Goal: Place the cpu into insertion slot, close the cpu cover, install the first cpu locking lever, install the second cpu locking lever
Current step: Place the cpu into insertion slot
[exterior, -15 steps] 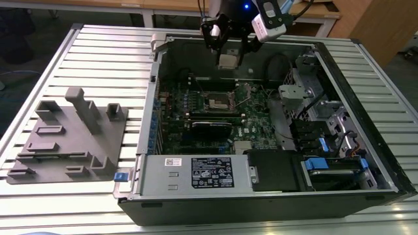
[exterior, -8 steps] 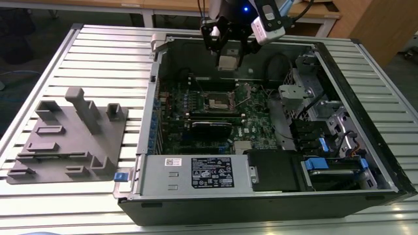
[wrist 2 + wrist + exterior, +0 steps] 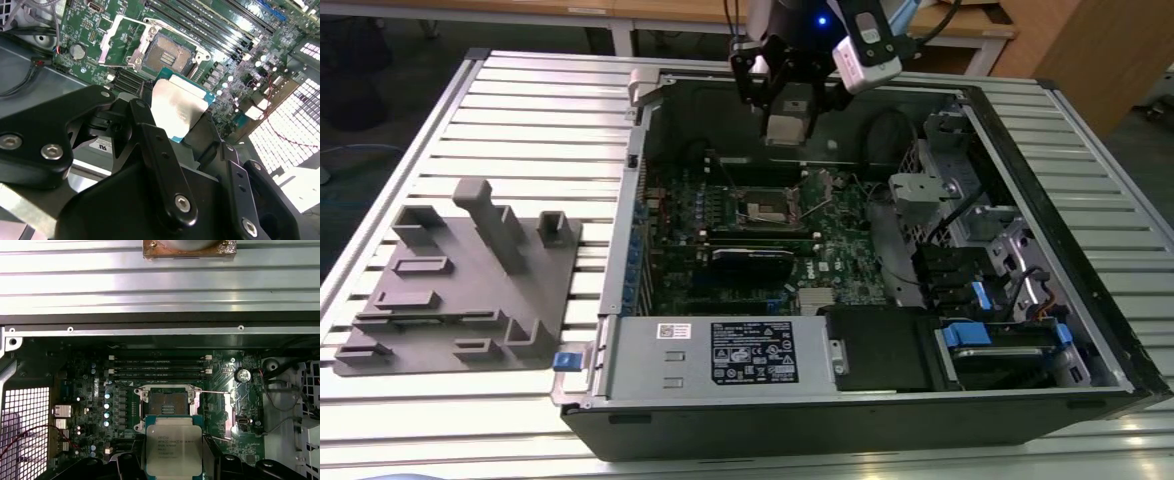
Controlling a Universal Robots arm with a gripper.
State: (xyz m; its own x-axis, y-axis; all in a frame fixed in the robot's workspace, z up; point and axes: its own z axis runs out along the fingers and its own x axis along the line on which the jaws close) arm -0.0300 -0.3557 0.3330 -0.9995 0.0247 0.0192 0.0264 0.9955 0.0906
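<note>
While pinched by two opposite edges, hangs level in mid-air: one cpu (image 3: 173, 445), clamped between the two black fingers (image 3: 150, 145) of the gripper (image 3: 173, 462), pressed in on it from either side. Held with its flat face out in both wrist views. Carried high in the exterior view, near the far wall of the one open computer case (image 3: 854, 420), clear of the green motherboard (image 3: 720, 290) underneath and touching nothing but the fingers.

Square and thin; dull silver-grey metal top with faint print, and a narrow teal-green border showing round the metal.

Below it on the board, one insertion slot (image 3: 167, 410), uncovered, with a dark centre, a silvery rim and nothing seated inside. Just beside the slot, one cpu cover (image 3: 228, 415), swung up off the socket and standing open. Alongside, two thin wire levers (image 3: 214, 390).

Further out, one slatted metal table (image 3: 520, 110) under the case, and on it, at the exterior view's left, one grey moulded fixture (image 3: 454, 270).
</note>
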